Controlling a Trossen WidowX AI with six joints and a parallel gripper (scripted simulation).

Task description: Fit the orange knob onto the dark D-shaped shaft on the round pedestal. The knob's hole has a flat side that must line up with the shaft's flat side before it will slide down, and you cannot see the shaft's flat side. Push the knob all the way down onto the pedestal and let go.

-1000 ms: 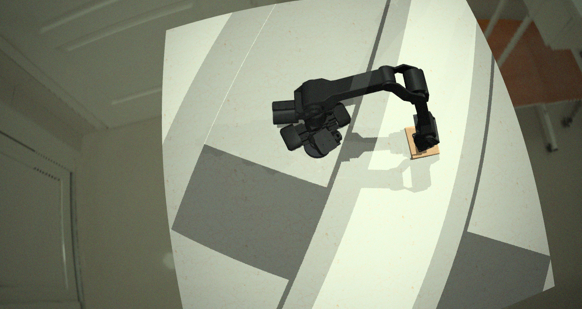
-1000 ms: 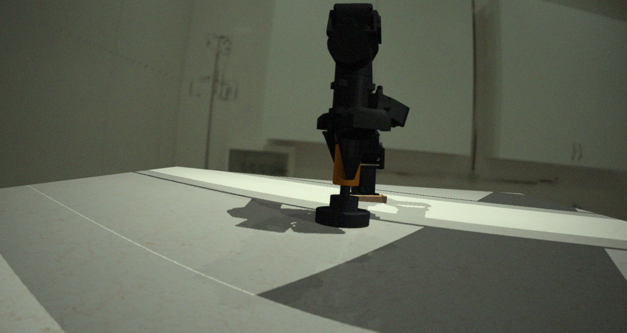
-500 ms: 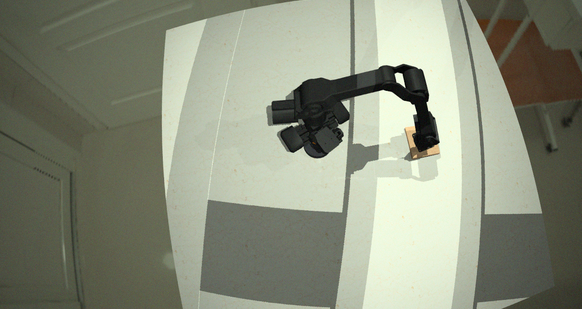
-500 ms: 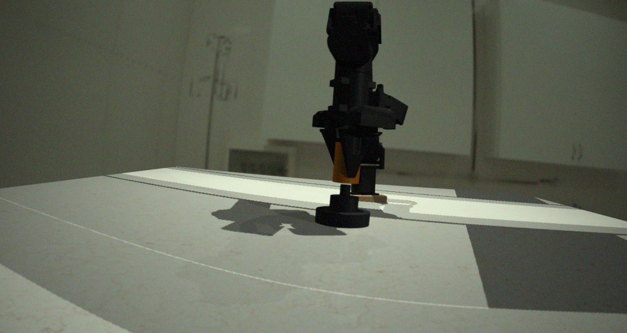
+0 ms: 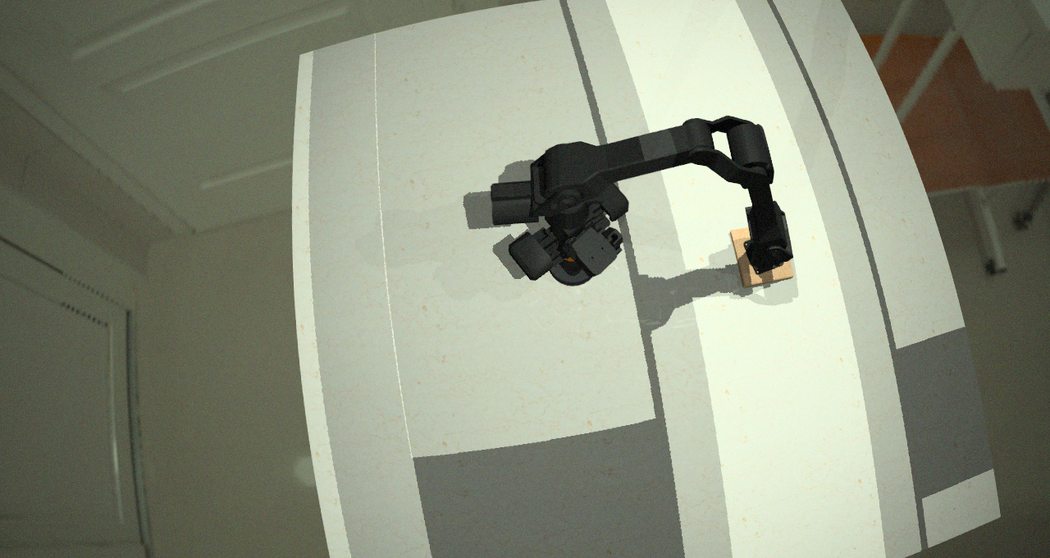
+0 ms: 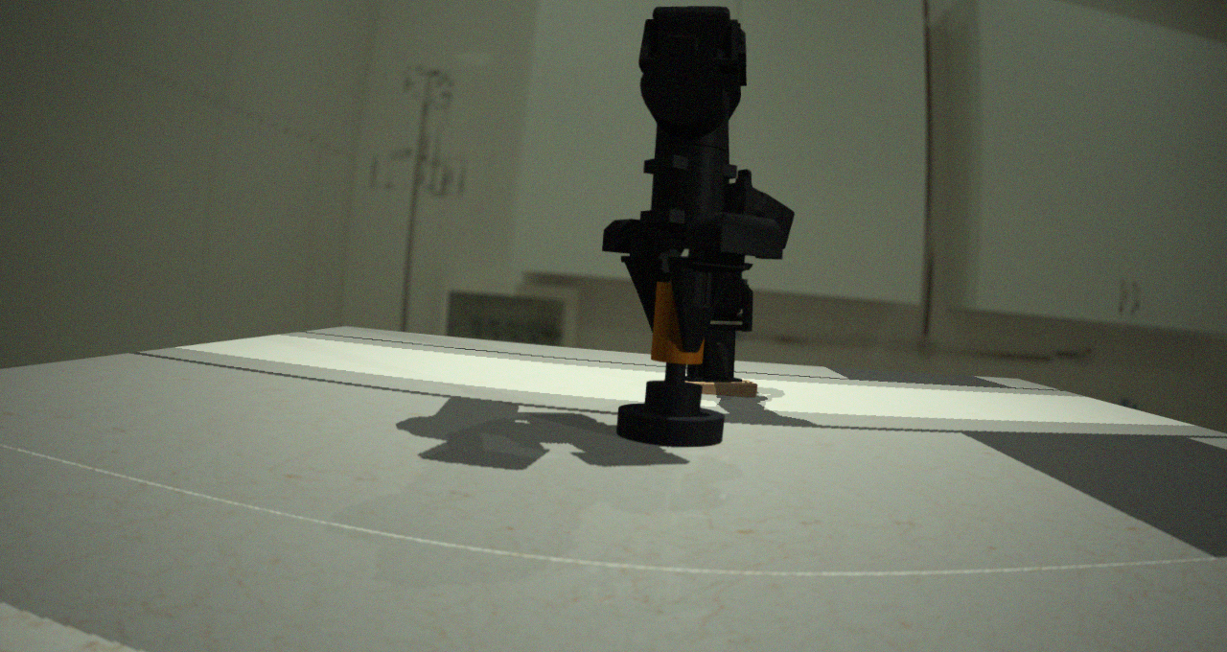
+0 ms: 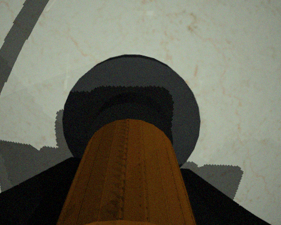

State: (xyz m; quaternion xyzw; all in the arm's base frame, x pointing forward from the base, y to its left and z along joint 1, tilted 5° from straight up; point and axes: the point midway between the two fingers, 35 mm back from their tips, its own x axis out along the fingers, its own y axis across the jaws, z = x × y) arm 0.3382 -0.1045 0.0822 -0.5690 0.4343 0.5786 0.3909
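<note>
The orange knob (image 6: 666, 326) (image 7: 131, 175) stands upright between the fingers of my gripper (image 6: 678, 331), which is shut on it. In the top view only a small orange bit of the knob (image 5: 568, 259) shows under the arm. The knob's lower end is at the top of the dark shaft (image 6: 676, 372), and a length of shaft shows between the knob and the pedestal's raised middle. The round dark pedestal (image 6: 670, 425) (image 7: 134, 70) stands on the table below. The knob's hole and the shaft's flat side are hidden.
The arm's base stands on a wooden block (image 5: 738, 249) (image 6: 744, 388), right of the pedestal in the top view and behind it in the exterior view. The table (image 5: 513, 349) (image 6: 428, 511) carries stripes and patches of light and shadow. Shadows of the arm fall across it.
</note>
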